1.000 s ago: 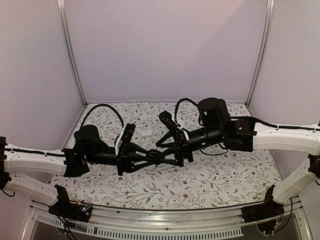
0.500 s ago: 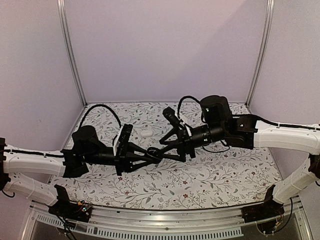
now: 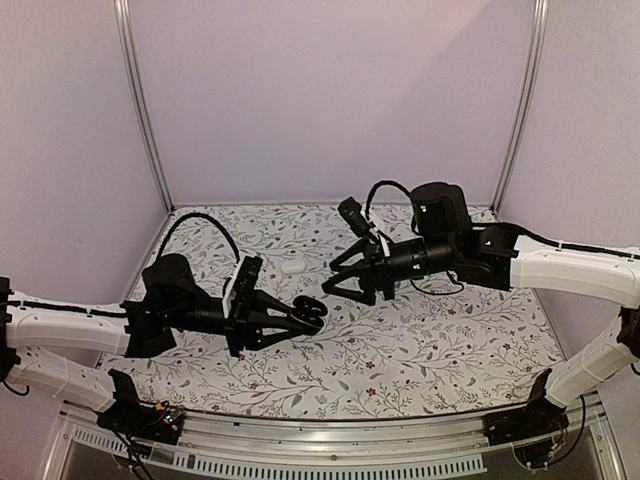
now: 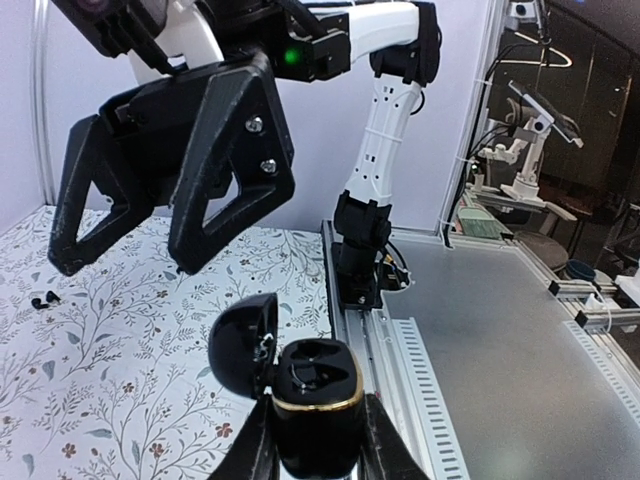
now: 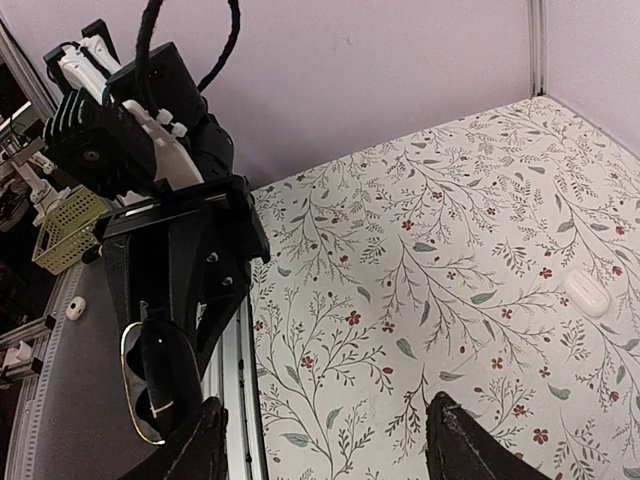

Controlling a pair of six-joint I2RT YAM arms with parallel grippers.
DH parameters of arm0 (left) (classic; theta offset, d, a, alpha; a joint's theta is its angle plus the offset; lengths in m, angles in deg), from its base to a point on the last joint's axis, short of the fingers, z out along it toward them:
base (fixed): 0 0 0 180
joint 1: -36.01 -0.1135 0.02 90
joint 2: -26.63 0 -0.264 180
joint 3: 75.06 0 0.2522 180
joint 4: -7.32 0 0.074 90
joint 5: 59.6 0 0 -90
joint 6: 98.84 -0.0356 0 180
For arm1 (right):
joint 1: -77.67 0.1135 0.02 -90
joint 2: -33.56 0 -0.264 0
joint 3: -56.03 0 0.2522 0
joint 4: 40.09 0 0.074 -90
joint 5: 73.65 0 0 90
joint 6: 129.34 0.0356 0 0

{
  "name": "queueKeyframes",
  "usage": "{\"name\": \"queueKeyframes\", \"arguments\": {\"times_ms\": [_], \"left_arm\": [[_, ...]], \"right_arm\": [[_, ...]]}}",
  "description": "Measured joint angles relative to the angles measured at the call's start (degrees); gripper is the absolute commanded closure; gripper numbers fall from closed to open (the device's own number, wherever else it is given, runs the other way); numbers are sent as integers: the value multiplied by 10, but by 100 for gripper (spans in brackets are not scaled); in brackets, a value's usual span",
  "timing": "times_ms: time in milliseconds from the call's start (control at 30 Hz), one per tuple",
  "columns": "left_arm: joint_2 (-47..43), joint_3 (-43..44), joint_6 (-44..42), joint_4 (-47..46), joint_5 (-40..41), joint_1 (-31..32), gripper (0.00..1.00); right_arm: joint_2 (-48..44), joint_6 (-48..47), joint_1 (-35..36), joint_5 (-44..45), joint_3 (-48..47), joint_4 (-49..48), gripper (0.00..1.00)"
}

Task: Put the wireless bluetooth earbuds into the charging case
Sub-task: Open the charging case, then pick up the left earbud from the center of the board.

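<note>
My left gripper is shut on the black charging case, which has a gold rim; its lid hangs open to the left and its sockets look empty. From above, the case is held over the middle of the table by the left gripper. The right gripper hangs open a short way up and to the right of the case, holding nothing. Its fingers fill the upper left of the left wrist view. Two tiny dark earbuds lie on the floral table surface. In the right wrist view, the open right gripper faces the held case.
A small white pebble-shaped case lies on the floral table behind the grippers, and the white case also shows at the right of the right wrist view. A metal rail runs along the near edge. Walls close in the back and sides.
The two grippers were crossed close together; now they are apart. My left arm has stayed in place with the case. The right gripper has pulled away to the right.
</note>
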Motion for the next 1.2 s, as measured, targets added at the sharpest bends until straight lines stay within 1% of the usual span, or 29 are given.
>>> {"name": "queueKeyframes", "arguments": {"times_ms": [100,167,333,467,567,700,867,1033,1200], "left_arm": [[-5,-8,-12,-1,5,0,100],[-6,-15,-17,-3,9,0,100],[-6,-22,-21,-5,20,0,100],[-9,-26,-21,-7,30,0,100],[-14,-26,-22,-8,32,0,100],[-15,-26,-23,-8,33,0,100],[-18,-26,-23,-7,35,0,100],[-19,-26,-23,-7,39,0,100],[-22,-26,-25,-6,42,0,100]], "right_arm": [[-12,0,-18,-4,15,-11,32],[-28,3,-44,-13,33,-25,33],[-37,25,-159,-22,65,-42,38],[-7,45,-258,-2,84,-43,40],[38,54,-306,29,85,-42,40],[116,44,-317,84,44,-14,42],[223,12,-316,154,-68,40,44],[287,-15,-316,205,-151,88,45],[336,-43,-316,235,-209,125,46]]}}
